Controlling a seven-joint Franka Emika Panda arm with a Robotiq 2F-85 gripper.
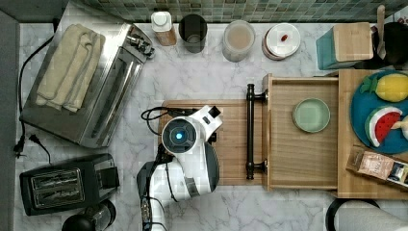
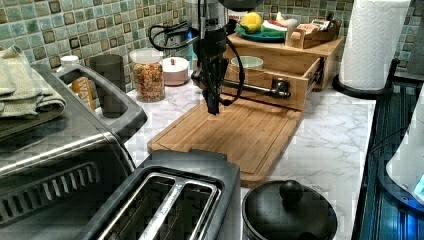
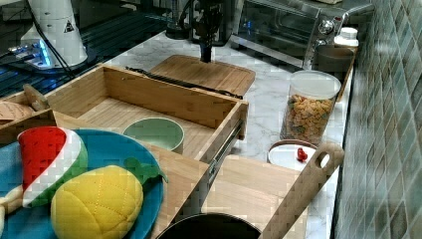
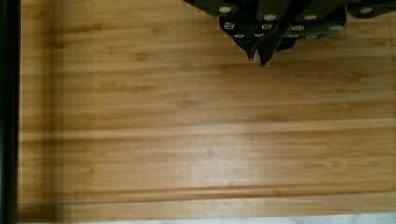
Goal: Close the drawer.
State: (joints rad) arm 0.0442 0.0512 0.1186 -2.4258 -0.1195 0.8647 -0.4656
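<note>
The drawer (image 1: 302, 168) is pulled out, open, w/ its long black bar handle (image 1: 250, 131) facing the robot arm. In the top view it sits right of the wooden cutting board (image 1: 233, 159); the handle hangs just over the board's edge. A green bowl (image 1: 311, 115) sits inside the drawer.

The gripper (image 2: 213, 107) hangs just above the board, pointing down, near the handle but not touching it. Its fingers (image 4: 259, 50) are pinched together, holding nothing.

Around it: a big silver toaster oven (image 1: 103, 96) w/ a folded towel (image 1: 70, 65) on top, a black toaster (image 1: 62, 185), jars (image 1: 238, 39) by the tile wall, & a blue plate (image 3: 147, 199) of toy fruit on the shelf over the drawer. Nothing sits btw the gripper & the handle.
</note>
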